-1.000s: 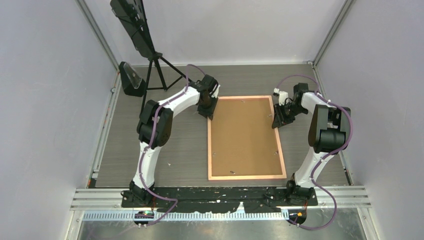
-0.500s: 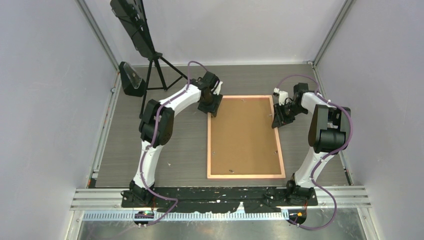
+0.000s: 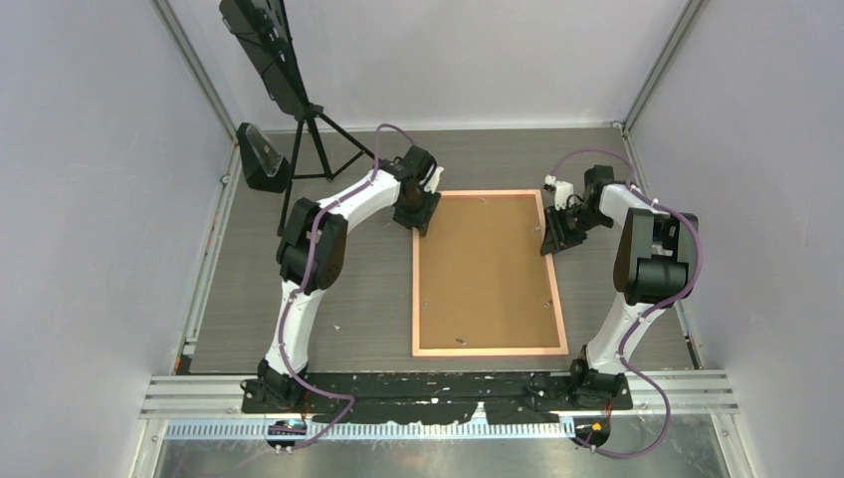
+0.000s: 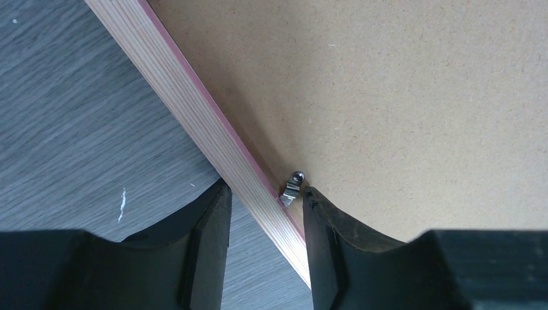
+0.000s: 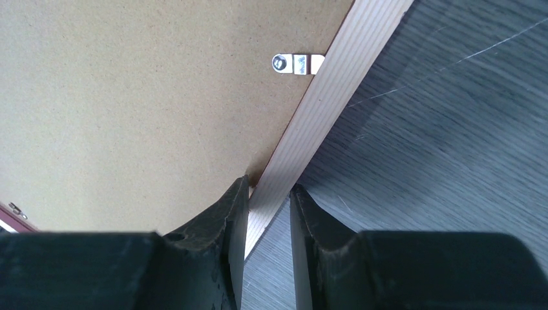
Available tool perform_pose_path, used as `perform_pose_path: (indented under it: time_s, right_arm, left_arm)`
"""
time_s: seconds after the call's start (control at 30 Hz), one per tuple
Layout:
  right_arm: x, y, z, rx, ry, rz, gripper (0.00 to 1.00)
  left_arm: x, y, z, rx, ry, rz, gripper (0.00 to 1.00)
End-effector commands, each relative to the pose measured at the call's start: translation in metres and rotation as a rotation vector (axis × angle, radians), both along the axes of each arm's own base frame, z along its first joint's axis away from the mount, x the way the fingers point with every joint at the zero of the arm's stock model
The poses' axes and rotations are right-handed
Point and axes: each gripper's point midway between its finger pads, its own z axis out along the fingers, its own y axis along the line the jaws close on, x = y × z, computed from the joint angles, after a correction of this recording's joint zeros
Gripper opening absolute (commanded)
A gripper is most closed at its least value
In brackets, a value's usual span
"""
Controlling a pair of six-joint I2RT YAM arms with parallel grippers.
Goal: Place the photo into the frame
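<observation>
Your left gripper [image 4: 266, 188] straddles the left rail of the frame [image 4: 176, 84], jaws released, beside a metal clip [image 4: 292, 186]; your right gripper [image 5: 269, 183] is clenched on the frame's right rail.

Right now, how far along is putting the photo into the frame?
Done, apparently: the backing board lies in the frame; the photo is hidden, perhaps beneath. In hand: the right tool clamps the right rail; the left tool straddles the left rail, open, beside a clip. Left: probably fastening clips.
</observation>
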Motion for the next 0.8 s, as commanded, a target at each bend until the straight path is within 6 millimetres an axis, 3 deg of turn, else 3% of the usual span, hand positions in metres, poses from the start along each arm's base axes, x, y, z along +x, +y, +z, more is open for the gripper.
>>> perform_pose_path:
  time_s: [0.0, 0.67, 0.73, 0.77]
  right_arm:
    - [-0.0032, 0.0074, -0.0045, 0.026, -0.012, 0.059, 0.05]
    - [-0.001, 0.0055, -0.0053, 0.017, -0.015, 0.062, 0.05]
    - [-0.001, 0.0052, -0.0048, 0.016, -0.016, 0.062, 0.05]
    - [-0.0012, 0.005, -0.0052, 0.014, -0.016, 0.063, 0.05]
  left_arm:
    - [0.0101, 0.0055, 0.0232, 0.013, -0.075, -0.019, 0.43]
    - [0.0183, -0.0007, 0.0213, 0.005, -0.092, -0.076, 0.18]
    - [0.017, -0.0017, 0.0222, -0.002, -0.084, -0.074, 0.21]
    - [0.0164, -0.002, 0.0237, -0.004, -0.081, -0.069, 0.28]
